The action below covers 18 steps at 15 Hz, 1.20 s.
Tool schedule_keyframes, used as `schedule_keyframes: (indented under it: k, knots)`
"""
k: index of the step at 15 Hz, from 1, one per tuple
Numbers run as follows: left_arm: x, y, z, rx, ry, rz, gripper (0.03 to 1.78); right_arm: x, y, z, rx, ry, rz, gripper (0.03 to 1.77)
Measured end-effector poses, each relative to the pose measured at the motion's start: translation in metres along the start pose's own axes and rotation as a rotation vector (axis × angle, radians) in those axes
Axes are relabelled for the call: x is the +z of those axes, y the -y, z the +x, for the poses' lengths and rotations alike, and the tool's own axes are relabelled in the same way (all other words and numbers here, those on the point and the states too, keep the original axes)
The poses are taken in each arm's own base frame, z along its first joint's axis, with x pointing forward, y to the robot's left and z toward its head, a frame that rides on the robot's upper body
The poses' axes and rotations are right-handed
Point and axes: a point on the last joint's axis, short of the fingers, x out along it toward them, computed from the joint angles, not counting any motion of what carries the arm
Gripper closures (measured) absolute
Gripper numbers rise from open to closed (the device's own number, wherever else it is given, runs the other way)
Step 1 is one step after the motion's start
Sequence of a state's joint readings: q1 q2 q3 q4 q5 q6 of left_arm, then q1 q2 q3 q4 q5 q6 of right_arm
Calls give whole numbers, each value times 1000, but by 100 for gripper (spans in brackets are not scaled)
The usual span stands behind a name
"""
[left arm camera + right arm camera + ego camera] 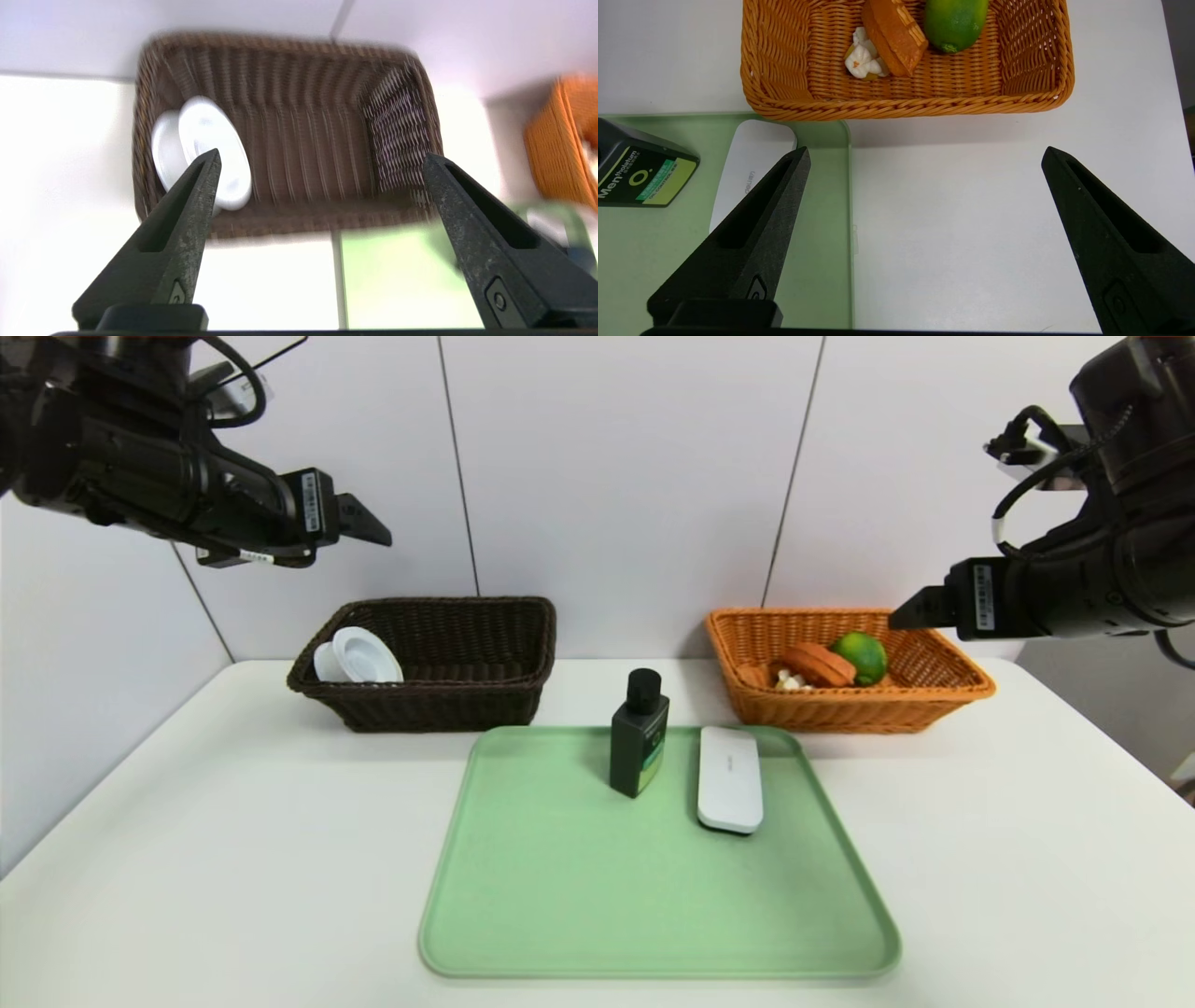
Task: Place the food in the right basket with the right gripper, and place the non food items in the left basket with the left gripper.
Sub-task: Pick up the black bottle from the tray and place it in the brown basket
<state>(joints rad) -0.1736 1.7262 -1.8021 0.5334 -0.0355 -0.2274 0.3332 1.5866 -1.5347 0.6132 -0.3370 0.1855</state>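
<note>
Hovering with jaws spread above the brown basket point(439, 658) holding the white disc point(359, 656), the left gripper point(322, 163) grips nothing; bottle point(639, 735) and box point(729, 778) sit on the tray point(560, 877); right gripper point(924, 154) gapes idle near the orange basket point(934, 686)

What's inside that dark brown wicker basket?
Inside the dark brown woven wicker basket, a white round disc-like container leans against one end. The near wall hides part of the floor.

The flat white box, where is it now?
In the head view, the flat white box lies on the green tray, beside the dark bottle, before the orange basket.
</note>
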Motion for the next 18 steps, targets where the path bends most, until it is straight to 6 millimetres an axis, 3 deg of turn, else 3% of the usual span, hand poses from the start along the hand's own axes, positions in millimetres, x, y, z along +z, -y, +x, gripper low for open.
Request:
schedule_keyframes:
  k: [5,11,15,18]
  knots:
    - [-61,30,-41,-133,-67,61,19,0,0,-1,0,2,2,9]
    - [-148,52,-40,-372,49,125,14,3,1,-3,12,37,26,9]
    - [-181,69,-45,-498,52,154,14,6,0,0,20,72,44,9]
    - [-201,78,-29,-519,42,182,13,3,0,4,17,88,49,9]
